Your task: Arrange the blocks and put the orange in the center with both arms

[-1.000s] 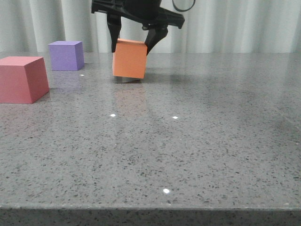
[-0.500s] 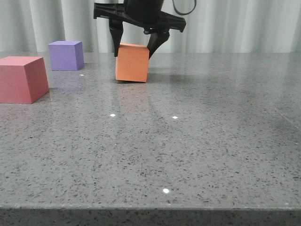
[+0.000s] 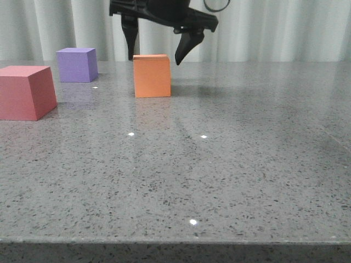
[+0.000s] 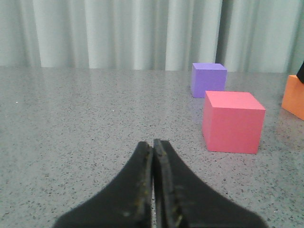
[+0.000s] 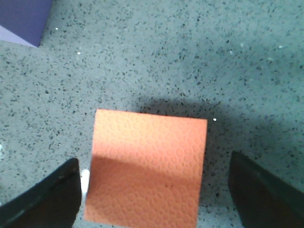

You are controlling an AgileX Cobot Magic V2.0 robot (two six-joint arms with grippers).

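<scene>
1. On the grey speckled desk [image 3: 230, 164], the matte orange cube [image 3: 152, 75] now sits flat — released, no longer tilted.
2. Right claw [image 3: 156, 53] gapes wide above it, empty; left claw [image 4: 153, 190] closed, empty.

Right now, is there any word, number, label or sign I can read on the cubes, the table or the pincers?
None. The orange cube, red cube and purple cube are plain, the table shows only speckles, and the right pincer and left pincer carry no legible marking.
</scene>
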